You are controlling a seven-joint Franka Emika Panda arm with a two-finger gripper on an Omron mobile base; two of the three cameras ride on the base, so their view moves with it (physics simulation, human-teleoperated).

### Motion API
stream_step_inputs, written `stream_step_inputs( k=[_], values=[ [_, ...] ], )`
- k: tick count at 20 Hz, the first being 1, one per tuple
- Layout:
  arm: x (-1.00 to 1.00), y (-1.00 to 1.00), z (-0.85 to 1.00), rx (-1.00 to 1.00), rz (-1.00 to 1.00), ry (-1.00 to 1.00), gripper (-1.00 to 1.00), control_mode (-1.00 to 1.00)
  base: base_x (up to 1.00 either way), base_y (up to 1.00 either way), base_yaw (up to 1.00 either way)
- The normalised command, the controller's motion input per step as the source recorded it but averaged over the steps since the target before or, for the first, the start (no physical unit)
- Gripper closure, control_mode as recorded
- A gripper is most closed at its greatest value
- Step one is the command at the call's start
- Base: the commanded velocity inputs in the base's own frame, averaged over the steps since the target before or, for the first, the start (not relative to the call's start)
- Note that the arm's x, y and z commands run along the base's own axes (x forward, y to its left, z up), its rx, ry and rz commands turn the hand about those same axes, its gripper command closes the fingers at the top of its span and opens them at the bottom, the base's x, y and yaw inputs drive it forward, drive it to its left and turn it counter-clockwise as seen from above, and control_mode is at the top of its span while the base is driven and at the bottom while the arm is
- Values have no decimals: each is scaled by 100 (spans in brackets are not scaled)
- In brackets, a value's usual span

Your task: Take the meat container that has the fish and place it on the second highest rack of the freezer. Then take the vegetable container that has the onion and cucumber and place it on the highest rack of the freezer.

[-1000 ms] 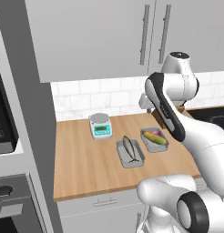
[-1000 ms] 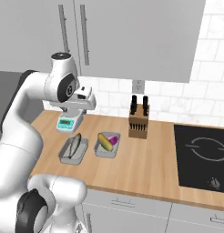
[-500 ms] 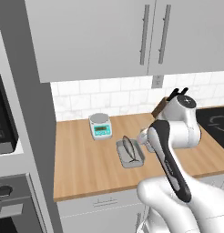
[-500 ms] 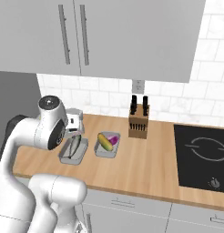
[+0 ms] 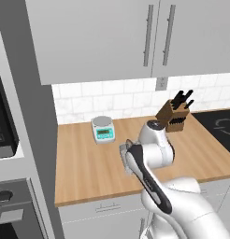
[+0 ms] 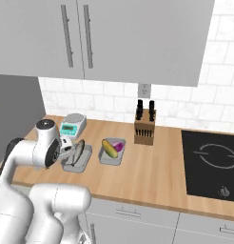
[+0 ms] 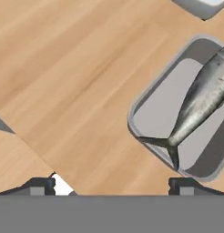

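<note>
**Hand view: arm has dropped low over the fish tray**

Hand view puts the hand [image 7: 113, 184] nearest, its two dark tips spread wide with bare wooden surface [image 7: 68, 77] between them, so it is open and gripping nothing. Just beyond the right-hand tip sits the near corner of the meat container [image 7: 152, 107], with the fish [image 7: 200, 102] lying along it, tail toward the hand.

Compared with a second ago, the arm has folded from high above the surface to low over it, so the wrist now sits close beside the meat container [image 6: 77, 158]. I judge this as the approach for the first grasp; the hand is off to one side of the tray rim and probably needs a shift toward it before closing.

Beside the meat container, away from the arm, stands the vegetable container [image 6: 112, 152] with the cucumber [image 6: 108, 148] and the onion [image 6: 119, 146]. Behind the meat container sits a kitchen scale [image 6: 73, 125]; farther along the wall, a knife block [image 6: 145, 127].
</note>
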Motion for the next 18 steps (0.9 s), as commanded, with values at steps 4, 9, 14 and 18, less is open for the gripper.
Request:
stream_step_inputs(
  k=[4, 9, 14, 18],
  values=[
    [54, 3, -54, -17, 1, 22, -100, -100, 0, 0, 0],
    [71, -20, -31, 0, 1, 7, -100, -100, 0, 0, 0],
    [45, -50, -43, 0, 7, 1, -100, -100, 0, 0, 0],
    [-6, -9, -35, 0, 15, 0, -100, -100, 0, 0, 0]
  ],
)
